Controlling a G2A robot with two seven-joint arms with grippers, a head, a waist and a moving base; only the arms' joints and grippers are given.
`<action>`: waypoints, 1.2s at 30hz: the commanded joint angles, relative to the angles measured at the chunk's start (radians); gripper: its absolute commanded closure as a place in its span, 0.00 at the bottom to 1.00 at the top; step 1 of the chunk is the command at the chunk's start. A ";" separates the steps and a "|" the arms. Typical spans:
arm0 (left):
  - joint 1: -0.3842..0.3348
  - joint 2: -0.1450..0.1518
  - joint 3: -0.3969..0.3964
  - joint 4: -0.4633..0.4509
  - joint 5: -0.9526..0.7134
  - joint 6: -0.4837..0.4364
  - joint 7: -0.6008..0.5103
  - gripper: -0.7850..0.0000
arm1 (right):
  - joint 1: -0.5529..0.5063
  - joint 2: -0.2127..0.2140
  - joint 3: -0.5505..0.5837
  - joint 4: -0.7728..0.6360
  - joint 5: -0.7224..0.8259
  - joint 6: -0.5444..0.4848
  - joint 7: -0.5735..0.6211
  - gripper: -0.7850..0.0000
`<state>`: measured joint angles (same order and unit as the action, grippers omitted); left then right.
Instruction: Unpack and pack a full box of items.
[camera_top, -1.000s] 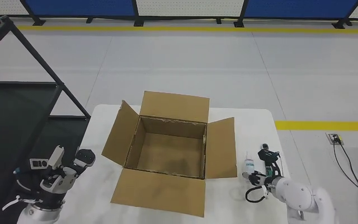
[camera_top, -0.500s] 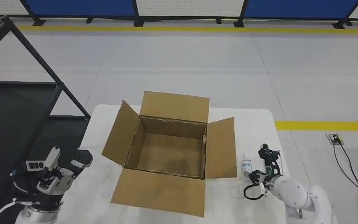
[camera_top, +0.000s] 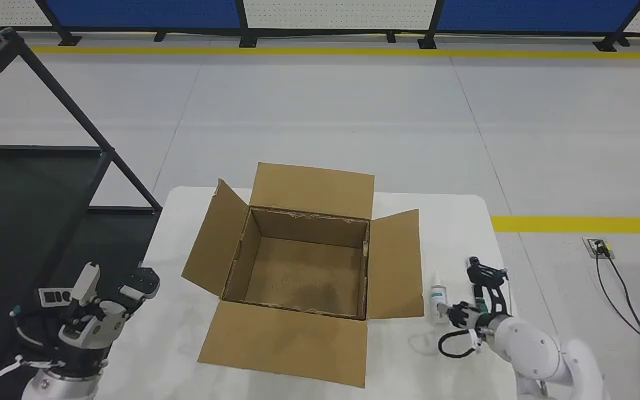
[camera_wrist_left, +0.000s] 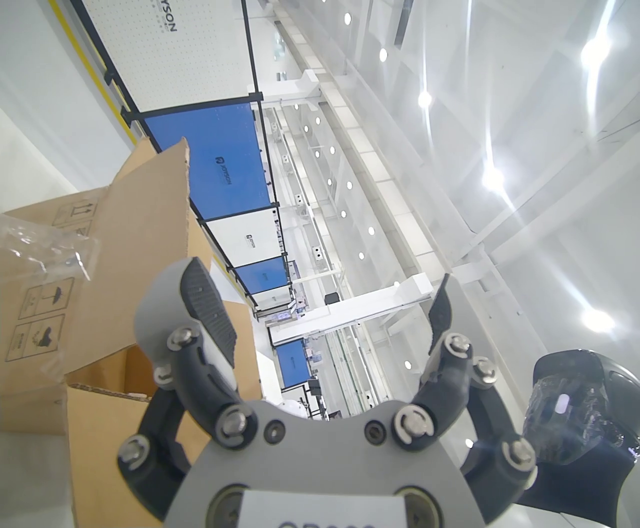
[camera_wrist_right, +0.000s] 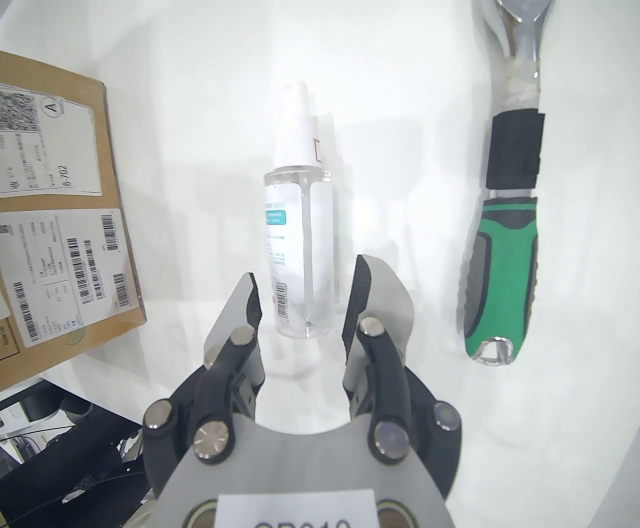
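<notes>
Straddling the base of the spray bottle (camera_wrist_right: 300, 235): right claw (camera_wrist_right: 307, 280) open, fingers clear of it on both sides. Bottle is on the white worktop (camera_top: 440, 215), just beside the open cardboard box (camera_top: 308, 227), with a green-handled ratchet wrench (camera_wrist_right: 502, 280) near it. Left claw (camera_wrist_left: 320, 285) spread wide, holding nothing, angled upward next to the box.

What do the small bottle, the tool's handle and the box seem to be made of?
Small bottle: probably clear glossy plastic, as it is see-through with soft highlights.
Tool's handle: green and grey matte grip, rubbery-looking; the shank above it looks like shiny metal.
Box: brown matte cardboard, judging by its folded flaps.
</notes>
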<state>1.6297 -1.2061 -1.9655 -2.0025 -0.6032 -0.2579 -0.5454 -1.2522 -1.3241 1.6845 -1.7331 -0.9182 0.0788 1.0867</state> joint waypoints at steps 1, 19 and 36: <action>0.002 0.001 -0.014 0.006 -0.002 0.001 -0.007 0.00 | -0.022 0.002 0.016 -0.029 0.037 -0.017 -0.014 0.33; -0.053 0.028 0.009 0.190 0.145 0.134 -0.182 0.00 | -0.182 0.025 0.153 -0.165 0.355 -0.190 -0.145 0.24; -0.262 0.027 0.235 0.430 0.209 0.187 -0.128 0.00 | -0.268 0.052 0.223 -0.153 0.481 -0.270 -0.198 0.21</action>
<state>1.3694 -1.1783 -1.7386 -1.5710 -0.3938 -0.0688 -0.6771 -1.5194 -1.2737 1.9068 -1.8869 -0.4389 -0.1898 0.8896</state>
